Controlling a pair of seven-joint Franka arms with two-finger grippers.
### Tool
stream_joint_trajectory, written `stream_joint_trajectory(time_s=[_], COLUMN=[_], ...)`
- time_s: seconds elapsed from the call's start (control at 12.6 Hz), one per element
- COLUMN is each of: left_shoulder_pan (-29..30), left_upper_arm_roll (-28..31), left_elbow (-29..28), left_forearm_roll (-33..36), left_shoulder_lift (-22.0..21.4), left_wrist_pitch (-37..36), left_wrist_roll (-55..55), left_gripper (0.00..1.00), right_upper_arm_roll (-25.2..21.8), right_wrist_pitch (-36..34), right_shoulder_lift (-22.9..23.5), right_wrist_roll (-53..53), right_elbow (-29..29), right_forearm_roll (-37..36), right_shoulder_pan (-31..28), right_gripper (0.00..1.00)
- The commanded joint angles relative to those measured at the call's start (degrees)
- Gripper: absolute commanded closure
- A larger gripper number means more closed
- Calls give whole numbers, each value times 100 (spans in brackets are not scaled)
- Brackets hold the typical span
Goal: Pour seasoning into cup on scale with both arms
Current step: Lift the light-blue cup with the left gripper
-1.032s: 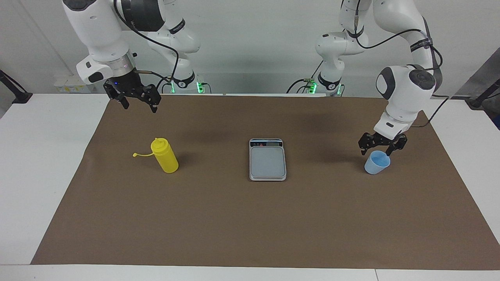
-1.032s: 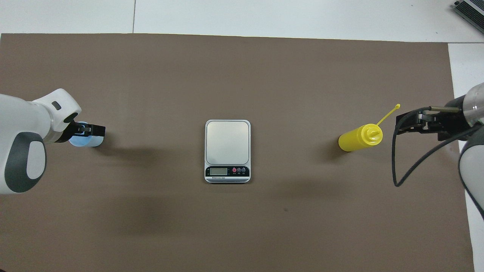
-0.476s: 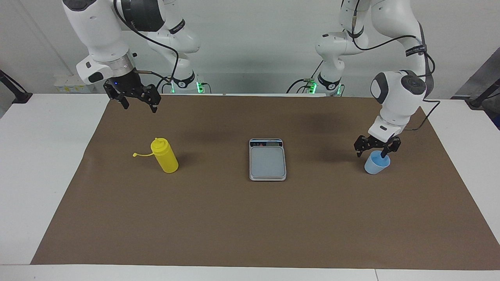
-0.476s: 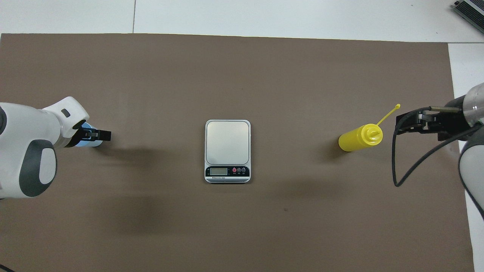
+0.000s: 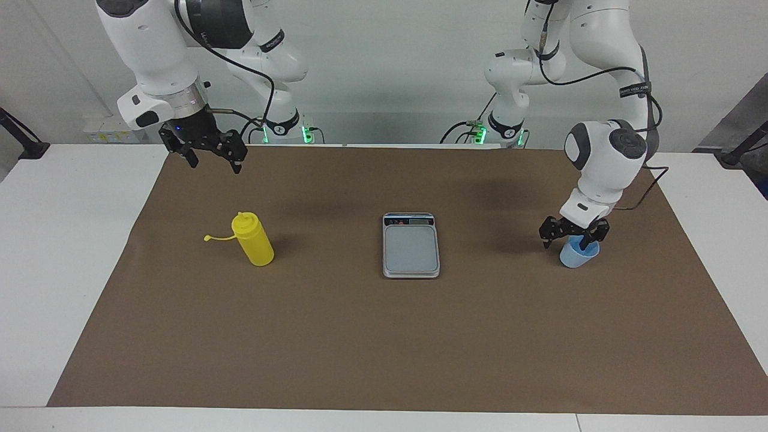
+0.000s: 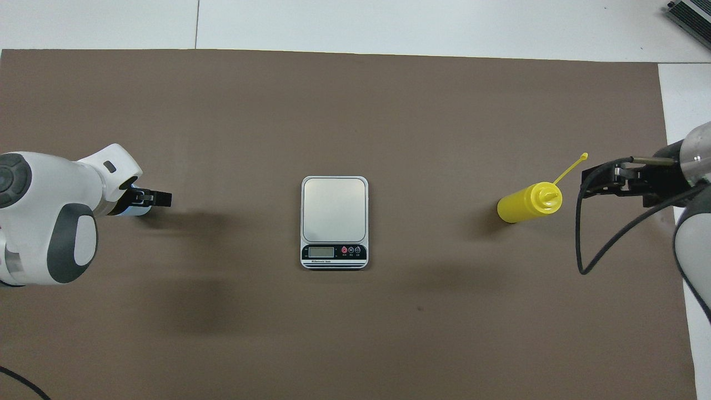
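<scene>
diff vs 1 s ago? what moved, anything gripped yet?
Only the left arm moved: the left gripper has come down onto the cup, one finger now dipping inside the rim, jaws open, nothing gripped. The cup, scale and seasoning have not shifted. The right gripper waits, open, in the air over the mat about as near the robots as the seasoning, unchanged.

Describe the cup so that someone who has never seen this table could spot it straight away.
On the brown mat, the scale sits in the middle; from it, look toward the left arm's end of the table. There the small cup stands under the open left gripper. It is the only light-blue thing, shorter than the yellow bottle at the other end.
</scene>
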Motion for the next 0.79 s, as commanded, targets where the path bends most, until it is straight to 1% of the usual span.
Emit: stream_joint_trajectory(time_s=[0.0, 0.08, 0.16, 0.32, 0.4, 0.64, 0.71], left_shoulder_pan=[0, -9, -26, -9, 8, 0, 9], left_upper_arm_roll=[7, 7, 7, 7, 7, 7, 7], left_elbow=[-69, -60, -43, 1, 10, 10, 10], left_forearm_roll=[85, 85, 85, 85, 85, 85, 85], left_shoulder_lift=[-34, -34, -34, -16, 1, 1, 1], left_wrist_pitch=[116, 107, 107, 98, 107, 98, 90], left_wrist_roll=[56, 47, 47, 47, 56, 47, 56], left_gripper=[5, 13, 25, 45, 50, 54, 57], right_upper_arm_roll=[32, 32, 32, 32, 32, 32, 32], right_wrist_pitch=[59, 59, 59, 59, 59, 68, 68], right_shoulder_lift=[-102, -102, -102, -102, -102, -102, -102], right_wrist_roll=[73, 73, 73, 73, 73, 73, 73], right_elbow=[-140, -140, -140, -140, -140, -140, -140], right_forearm_roll=[49, 49, 49, 49, 49, 49, 49], right_shoulder_pan=[-74, -74, -65, -74, -74, -74, -74], right_gripper=[0, 0, 0, 0, 0, 0, 0])
